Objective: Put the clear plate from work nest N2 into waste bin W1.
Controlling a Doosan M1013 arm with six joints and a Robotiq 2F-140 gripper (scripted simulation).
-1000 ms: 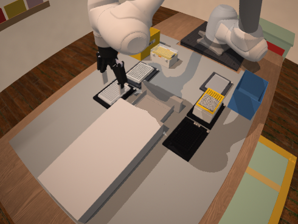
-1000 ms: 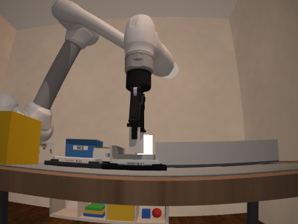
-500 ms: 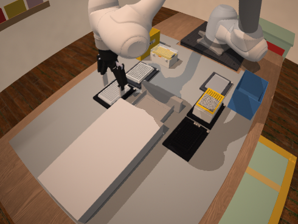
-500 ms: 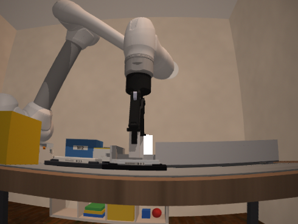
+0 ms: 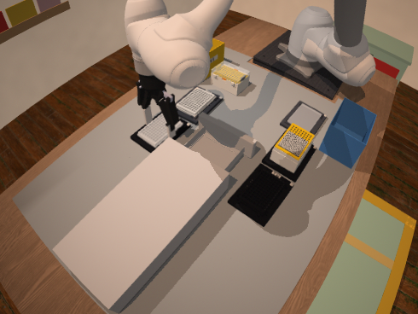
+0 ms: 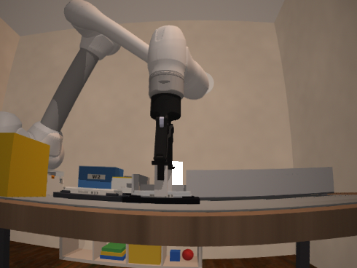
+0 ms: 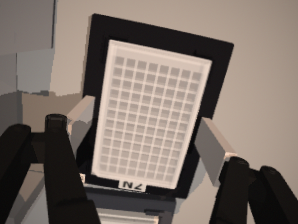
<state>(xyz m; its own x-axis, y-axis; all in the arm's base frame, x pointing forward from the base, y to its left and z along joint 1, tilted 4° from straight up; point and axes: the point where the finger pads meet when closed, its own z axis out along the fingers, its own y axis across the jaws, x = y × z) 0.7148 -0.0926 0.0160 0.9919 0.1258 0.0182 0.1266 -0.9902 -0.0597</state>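
Observation:
The clear plate (image 5: pixel 154 129) lies flat in the black nest marked N2 (image 7: pixel 131 185) at the left of the bench; the wrist view shows its grid of wells (image 7: pixel 150 120). My gripper (image 5: pixel 161 121) is open and hangs low over the plate, one finger pad on each long side (image 7: pixel 146 131), with a gap between each pad and the plate. It also shows in the exterior view (image 6: pixel 162 174), close above the nest. The yellow bin W1 (image 5: pixel 217 53) stands upright at the back, partly hidden by my arm; it also shows in the exterior view (image 6: pixel 22 169).
A second well plate (image 5: pixel 196 101) sits in the nest beside N2. A tip box (image 5: pixel 230 77) stands near W1. A large grey block (image 5: pixel 141 222) lies just in front of N2. The blue bin W2 (image 5: pixel 347 132), a yellow-framed rack (image 5: pixel 294 142) and a black plate (image 5: pixel 261 193) are on the right.

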